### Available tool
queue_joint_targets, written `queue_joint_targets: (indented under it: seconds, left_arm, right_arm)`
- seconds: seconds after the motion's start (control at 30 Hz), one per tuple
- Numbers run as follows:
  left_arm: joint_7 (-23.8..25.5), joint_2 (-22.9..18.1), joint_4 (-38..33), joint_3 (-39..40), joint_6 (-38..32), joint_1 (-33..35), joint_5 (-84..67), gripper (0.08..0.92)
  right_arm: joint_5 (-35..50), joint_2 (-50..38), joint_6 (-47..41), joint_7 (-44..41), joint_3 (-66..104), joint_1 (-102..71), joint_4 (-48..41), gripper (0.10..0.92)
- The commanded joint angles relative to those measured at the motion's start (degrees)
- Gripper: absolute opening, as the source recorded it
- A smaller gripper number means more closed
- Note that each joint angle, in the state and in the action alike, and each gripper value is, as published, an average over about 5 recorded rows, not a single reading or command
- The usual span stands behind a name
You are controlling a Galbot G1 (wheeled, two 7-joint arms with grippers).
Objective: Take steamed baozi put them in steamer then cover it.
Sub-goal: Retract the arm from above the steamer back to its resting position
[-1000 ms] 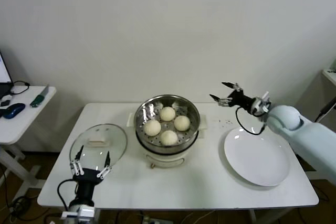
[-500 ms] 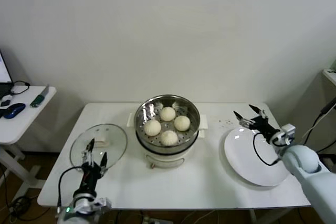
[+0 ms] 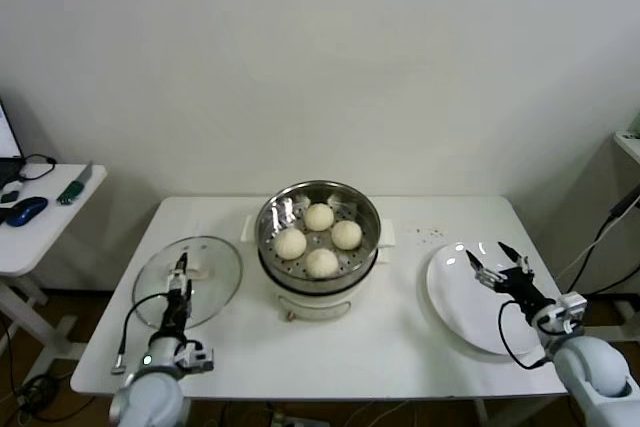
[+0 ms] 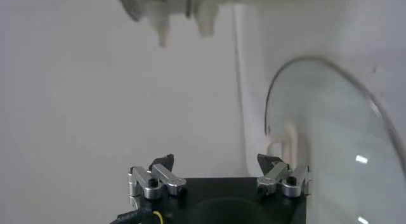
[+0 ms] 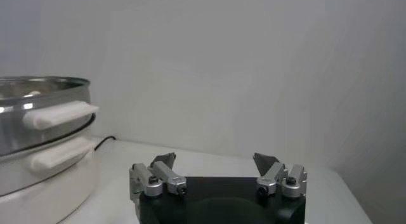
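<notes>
Four smooth domed baozi [image 3: 319, 238] sit in the shiny steel steamer [image 3: 319, 209]. The clear glass cover [image 3: 188, 280] lies flat under the spread left hand [image 3: 180, 278]; the right hand [image 3: 497, 265], spread, hovers over a white plate [image 3: 470, 322].

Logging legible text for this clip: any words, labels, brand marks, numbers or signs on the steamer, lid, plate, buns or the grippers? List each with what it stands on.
None can be read in any view.
steamer: bare steel, no mark visible.
cover: clear glass, no print.
white plate: blank.
steamed baozi: plain.
left gripper and right gripper: black bodies, no label showing.
side table items: too small to tell.
</notes>
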Motion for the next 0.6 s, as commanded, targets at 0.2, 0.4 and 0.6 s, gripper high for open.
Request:
queue_joint_targets:
  seconds: [0.2, 0.4, 0.6]
  left_arm:
    - [-0.8, 0.6, 17.4, 0.3, -2.2, -10.1, 4.0, 0.823]
    - [-2.3, 0.2, 18.1, 1.2, -2.1, -11.8, 1.5, 0.823]
    - [-2.4, 0.1, 18.6, 1.9, -1.8, -13.5, 0.3, 0.823]
  right_arm:
    - [-2.9, 3.9, 0.1, -0.5, 5.0, -5.8, 3.0, 0.823]
    - [-3.6, 4.2, 0.3, -0.9, 4.9, -5.7, 2.8, 0.823]
    - [-4.6, 4.6, 0.8, -1.7, 5.0, -6.3, 2.6, 0.823]
